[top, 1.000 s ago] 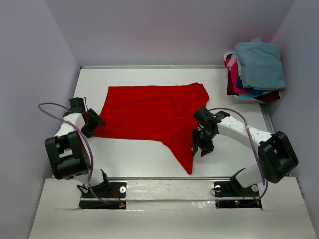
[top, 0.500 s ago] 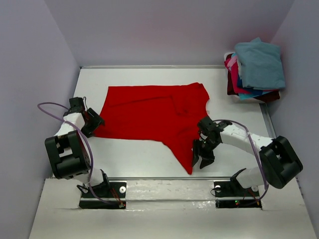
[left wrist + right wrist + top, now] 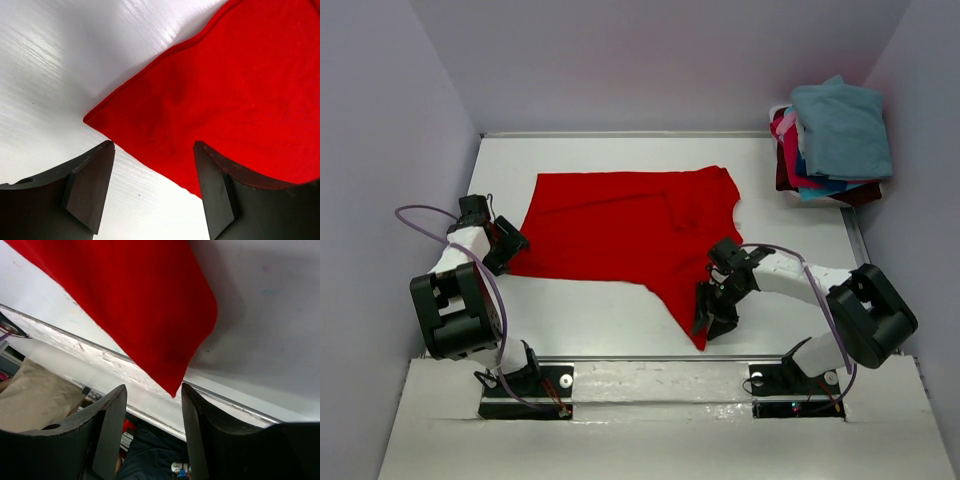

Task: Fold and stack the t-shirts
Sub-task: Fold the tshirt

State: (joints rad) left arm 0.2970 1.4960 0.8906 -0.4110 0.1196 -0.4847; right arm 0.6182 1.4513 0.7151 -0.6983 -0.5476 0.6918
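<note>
White table (image 3: 600, 315), grey walls. Red t-shirt (image 3: 620, 225) is spread flat mid-table, with one long tail running down to 5 o'clock, almost at the near edge. Pile of other shirts (image 3: 835, 140) sits in the 2 o'clock corner, teal one on top, well apart from the work.

Left gripper (image 3: 154, 147) is at 9 o'clock, jaws wide and gripping nothing. They straddle the shirt's lower edge by the left corner, which sits just outside one finger.

Right gripper (image 3: 152, 387) is at the 5 o'clock tail. Jaws are about half open with the pointed tip of the cloth between them, not pinched.

Risks as I see them:
- The right grab is on the very tip. Thin point of cloth, so it could slip out on lift, or the jaws could close on air.
- The tip lies right by the edge strip (image 3: 90, 352). Fingers going down there could clip the rim or push the tail off the table.
- The left corner is off-centre, so it may catch only the hem and peel off under tension.
- The shirt lies skewed, with a crease ridge near the middle. An uneven pull from the two arms would bunch it and the fold goes crooked.
- The pile looks lopsided, so adding another shirt could tip it.
</note>
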